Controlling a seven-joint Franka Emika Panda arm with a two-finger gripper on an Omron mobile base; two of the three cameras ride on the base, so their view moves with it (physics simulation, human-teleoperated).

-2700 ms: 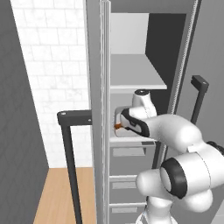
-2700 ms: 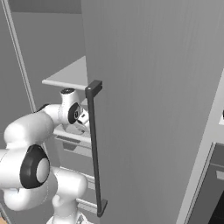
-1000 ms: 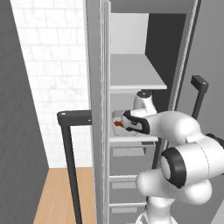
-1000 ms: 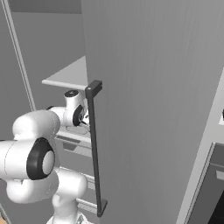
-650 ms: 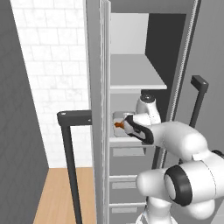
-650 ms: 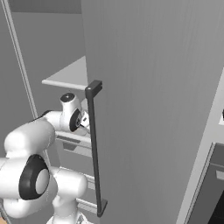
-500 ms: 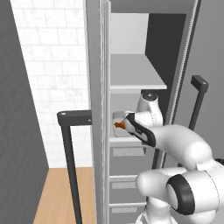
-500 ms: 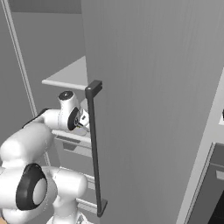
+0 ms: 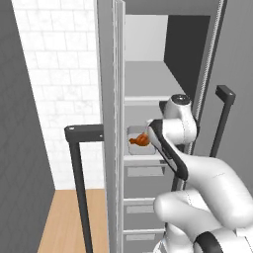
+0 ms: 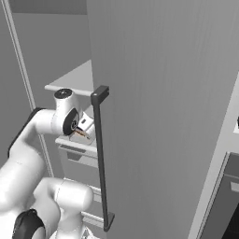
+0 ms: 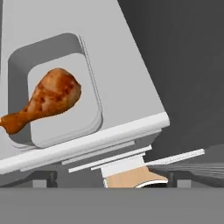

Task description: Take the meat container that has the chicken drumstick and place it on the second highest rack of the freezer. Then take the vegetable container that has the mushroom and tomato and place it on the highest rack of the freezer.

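Freezer [image 9: 163,74] stands open in the left base view, its pale upper shelf [image 9: 148,81] above the arm's wrist and the lower shelf [image 9: 143,159] level with it. The tray [image 9: 141,141] sits on that lower shelf, just left of the wrist, with the drumstick [image 9: 140,141] lying in it, orange-brown against the grey. The arm's white links cover the gripper from this side. Grey drawers [image 9: 143,170] lie under the shelf, below the wrist. A dark bar handle [image 9: 79,178] rises to the far left of the arm, and another [image 9: 221,121] to its right on the open door.

From the right base view, the freezer door [image 10: 158,116] fills the right half, its long dark handle [image 10: 100,158] standing just right of the wrist. The gripper [image 10: 80,134] points down and right at the lower shelf [image 10: 77,142], where a corner of the tray [image 10: 87,126] and a sliver of the drumstick [image 10: 80,133] peek out beside the wrist. The upper shelf [image 10: 74,79] lies above the wrist.

Seen from the hand, the tray [image 11: 89,103] rests whole on the shelf [image 11: 131,87], ahead of the tool and apart from it, nothing pinching its rim. The drumstick [image 11: 46,103] lies slantwise in it, plump end up right, narrow end down left. The jaws stand spread wide and hold nothing. Below the shelf edge a drawer front [image 11: 109,159] and a strip of wood floor [image 11: 131,178] show.
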